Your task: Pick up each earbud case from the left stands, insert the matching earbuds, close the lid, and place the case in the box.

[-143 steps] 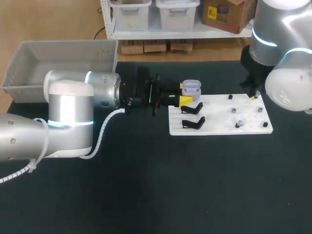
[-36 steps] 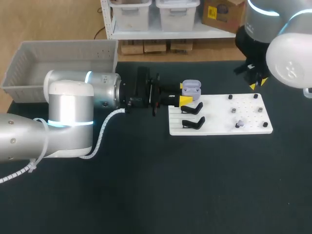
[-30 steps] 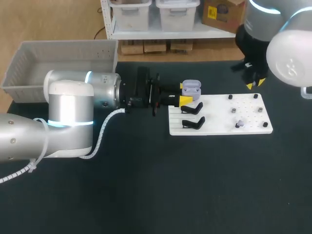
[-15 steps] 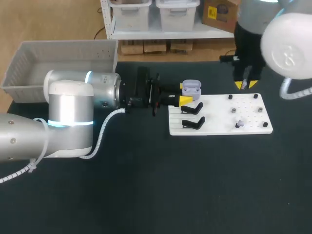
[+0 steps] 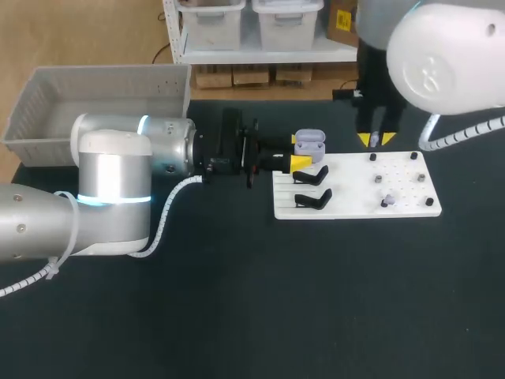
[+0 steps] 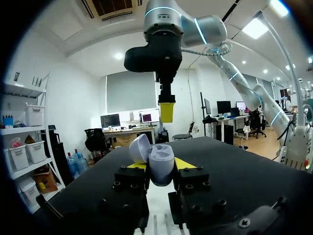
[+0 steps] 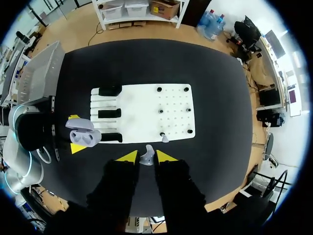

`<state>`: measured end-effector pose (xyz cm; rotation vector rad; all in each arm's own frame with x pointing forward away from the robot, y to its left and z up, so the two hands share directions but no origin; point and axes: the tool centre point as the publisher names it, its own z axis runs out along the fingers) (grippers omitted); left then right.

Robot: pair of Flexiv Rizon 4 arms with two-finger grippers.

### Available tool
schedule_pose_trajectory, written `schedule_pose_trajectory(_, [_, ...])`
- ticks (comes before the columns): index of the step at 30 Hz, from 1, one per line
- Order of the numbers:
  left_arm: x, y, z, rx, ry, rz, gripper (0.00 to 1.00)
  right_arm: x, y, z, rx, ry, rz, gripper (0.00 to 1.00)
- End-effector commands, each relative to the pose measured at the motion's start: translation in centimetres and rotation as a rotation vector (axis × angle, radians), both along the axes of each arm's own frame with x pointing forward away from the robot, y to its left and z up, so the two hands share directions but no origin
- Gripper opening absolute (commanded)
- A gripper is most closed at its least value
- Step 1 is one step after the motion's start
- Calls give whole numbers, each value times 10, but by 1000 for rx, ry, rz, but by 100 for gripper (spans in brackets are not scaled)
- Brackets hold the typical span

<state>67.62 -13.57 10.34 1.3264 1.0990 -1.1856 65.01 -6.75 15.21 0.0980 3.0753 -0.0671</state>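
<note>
- Ref. landmark: white board (image 5: 355,189) on black table (image 5: 237,300).
- L gripper (image 5: 298,151): comes in level from board's left side, at its far-left corner. Fingers clamped on earbud case (image 5: 309,142), one per side.
- Earbud case: lavender, lid open, held at that same corner, just beyond the far stand.
- R gripper (image 5: 374,140): pointing down, over board's far edge, nr the middle. Fingers closed on one small grey earbud (image 7: 146,157).
- Stands (image 5: 310,175): 3 black, empty, on board's left part.
- Other earbud (image 5: 385,201): on board's right, pegged part.
- Grey box (image 5: 95,103): well apart, off to board's left.
</note>
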Motion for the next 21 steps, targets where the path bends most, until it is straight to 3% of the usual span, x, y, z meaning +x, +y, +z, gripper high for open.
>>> schedule_pose_trajectory(1, [0, 0, -1, -2, -2, 2, 0, -1, -1, 0, 1, -2, 0, 0])
schedule_pose_trajectory(3, [0, 0, -1, -2, -2, 2, 0, -1, -1, 0, 1, -2, 0, 0])
schedule_pose_trajectory(12, [-3, 2, -1, -23, -73, -13, 0, -9, 29, 18, -26, -30, -213, 0])
schedule_pose_trajectory(21, [-10, -8, 3, -35, -96, -5, 0, -16, 50, 20, 35, -29, -313, 0])
